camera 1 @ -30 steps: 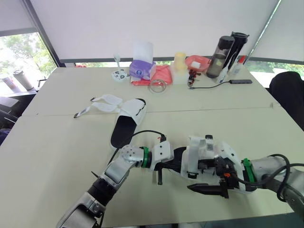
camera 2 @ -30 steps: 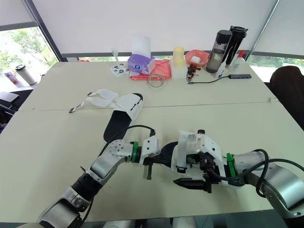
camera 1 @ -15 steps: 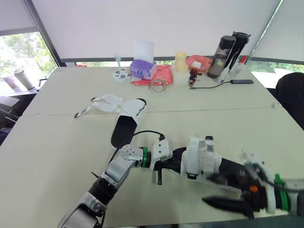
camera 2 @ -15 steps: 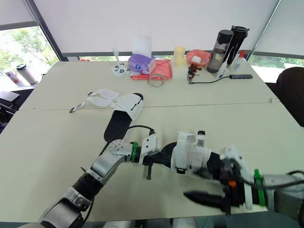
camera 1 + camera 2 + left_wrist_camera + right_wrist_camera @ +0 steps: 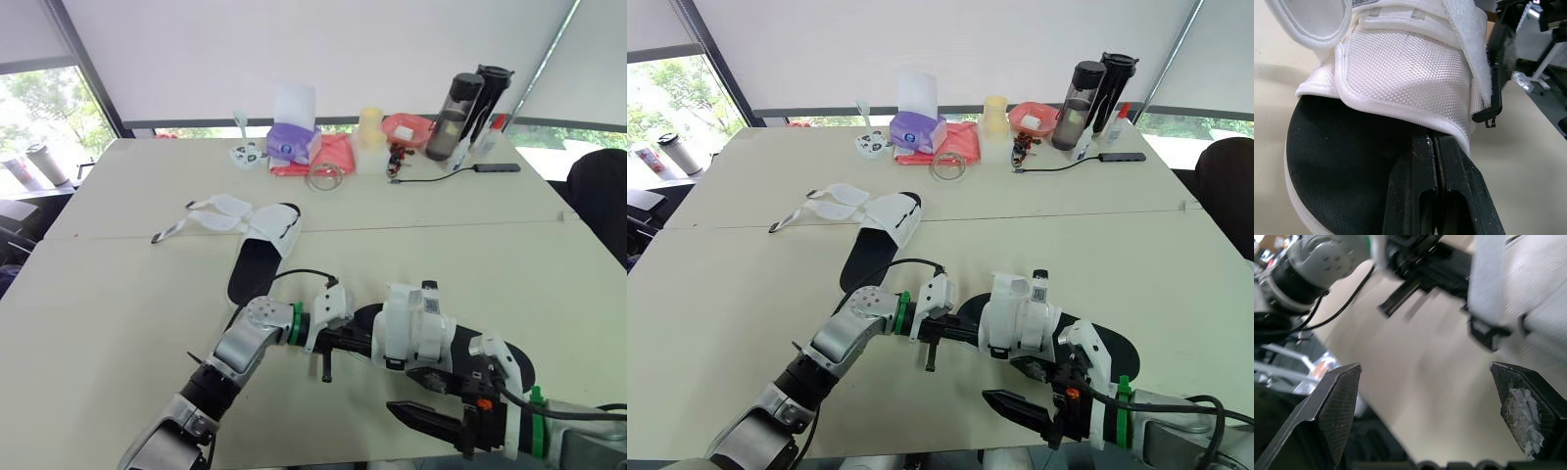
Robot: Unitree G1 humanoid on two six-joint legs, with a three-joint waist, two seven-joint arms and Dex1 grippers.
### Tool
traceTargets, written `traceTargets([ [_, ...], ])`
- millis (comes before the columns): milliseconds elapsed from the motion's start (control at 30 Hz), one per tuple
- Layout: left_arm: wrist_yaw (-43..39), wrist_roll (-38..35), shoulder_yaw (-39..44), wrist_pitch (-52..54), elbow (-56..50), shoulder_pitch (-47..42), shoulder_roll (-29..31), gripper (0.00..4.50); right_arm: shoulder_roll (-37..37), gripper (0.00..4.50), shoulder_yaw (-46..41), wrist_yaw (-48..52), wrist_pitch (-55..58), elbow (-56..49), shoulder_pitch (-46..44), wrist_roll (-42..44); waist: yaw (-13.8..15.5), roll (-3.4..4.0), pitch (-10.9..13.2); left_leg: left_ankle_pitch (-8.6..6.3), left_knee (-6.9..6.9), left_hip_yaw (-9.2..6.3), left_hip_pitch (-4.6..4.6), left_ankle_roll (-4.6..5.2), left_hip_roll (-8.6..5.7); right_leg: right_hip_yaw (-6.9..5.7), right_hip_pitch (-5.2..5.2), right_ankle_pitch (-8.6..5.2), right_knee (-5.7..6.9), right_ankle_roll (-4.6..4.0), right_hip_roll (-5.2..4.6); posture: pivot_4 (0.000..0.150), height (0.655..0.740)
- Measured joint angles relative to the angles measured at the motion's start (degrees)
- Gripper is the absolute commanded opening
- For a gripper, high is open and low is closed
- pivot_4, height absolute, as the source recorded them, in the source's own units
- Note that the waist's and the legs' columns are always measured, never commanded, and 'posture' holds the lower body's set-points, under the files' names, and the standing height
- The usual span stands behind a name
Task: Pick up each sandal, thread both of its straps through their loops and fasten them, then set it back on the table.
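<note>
At table point(image 5: 98, 323) front: sandal point(image 5: 416, 333), white upper, black footbed; left end effector point(image 5: 1433, 147) clamps it, right end effector point(image 5: 1424, 366) agape, empty.

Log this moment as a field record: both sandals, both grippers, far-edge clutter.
near sandal: white mesh sandal with black sole, straps folded across its upper
far sandal: white sandal with black insole, flat on beige table, both straps loose
left gripper: shut on near sandal's toe edge
right gripper: open, empty, just short of near sandal
far edge: purple tissue box, two dark bottles
</note>
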Motion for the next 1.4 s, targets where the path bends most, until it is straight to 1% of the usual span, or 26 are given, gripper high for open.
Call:
traceTargets([
  [267, 0.0, 0.0, 0.1, 0.2, -0.2, 0.0, 0.0, 0.00, 1.6, 4.48, 4.0, -3.4, -0.4, 0.6, -2.3, 0.0, 0.0, 0.00, 0.0, 0.00, 0.01, 0.00, 0.00, 0.00, 0.00, 0.00, 0.00, 0.00, 0.01, 0.00, 0.01, 0.150, 0.7400],
  [433, 0.2, 0.1, 0.1, 0.1, -0.2, 0.0, 0.0, 0.00, 1.7, 4.48, 4.2, -3.7, -0.8, 1.2, -2.3, 0.1, 0.0, 0.00, 0.0, 0.00, 0.01, 0.00, 0.01, 0.01, 0.00, 0.00, 0.01, 0.01, 0.01, 0.00, 0.01, 0.150, 0.7400],
  [700, 0.4, 0.6, 0.2, -1.0, 0.0, 0.0, -0.1, 0.00, 5.5, 4.48, 4.0, -7.5, -0.2, 5.1, -3.5, 8.6, -0.1, 0.02, 0.0, 0.01, 0.02, 0.00, 0.04, 0.00, 0.03, 0.02, 0.01, 0.03, 0.05, -0.04, 0.03, 0.150, 0.7400],
  [767, 0.4, 0.6, 0.2, -1.1, 0.0, 0.0, -0.1, 0.00, 5.7, 3.97, 4.0, -8.9, -0.1, 5.7, -3.5, 11.1, -0.1, 0.00, 0.0, 0.01, 0.02, 0.00, 0.04, 0.01, 0.03, 0.02, 0.01, 0.03, 0.04, -0.04, 0.03, 0.150, 0.7400],
  [800, 0.4, 0.6, 0.2, -1.1, 0.0, 0.0, -0.1, 0.00, 6.4, 3.63, 4.0, -9.7, -0.1, 6.2, -3.5, 12.0, -0.1, 0.01, 0.0, 0.01, 0.02, 0.00, 0.04, 0.01, 0.03, 0.02, 0.00, 0.03, 0.04, -0.04, 0.03, 0.150, 0.7400],
  [867, 0.4, 0.7, 0.1, -1.2, 0.0, 0.0, -0.1, 0.00, 7.1, 2.65, 4.0, -11.3, -0.1, 7.1, -3.3, 12.6, -0.1, 0.01, 0.0, 0.01, 0.01, 0.00, 0.02, 0.01, 0.03, 0.02, -0.01, 0.03, 0.04, -0.04, 0.03, 0.150, 0.7400],
  [1033, 0.4, 0.8, 0.1, -1.8, 0.1, 0.1, -0.1, 0.00, 7.2, 0.04, 4.8, -13.0, -0.4, 7.5, -2.4, 12.4, 0.0, 0.01, 0.0, 0.01, -0.01, 0.00, 0.00, 0.01, 0.02, 0.02, -0.05, 0.02, 0.03, -0.04, 0.03, 0.150, 0.7400],
  [1400, 0.6, 1.2, 0.1, -2.5, 0.1, 0.1, -0.2, 0.00, 6.6, 0.01, 5.2, -12.2, -1.1, 7.5, -0.9, 11.9, 0.0, 0.02, 0.0, 0.01, 0.00, 0.00, 0.00, 0.01, 0.02, 0.02, -0.04, 0.02, 0.03, -0.04, 0.03, 0.150, 0.7400],
])
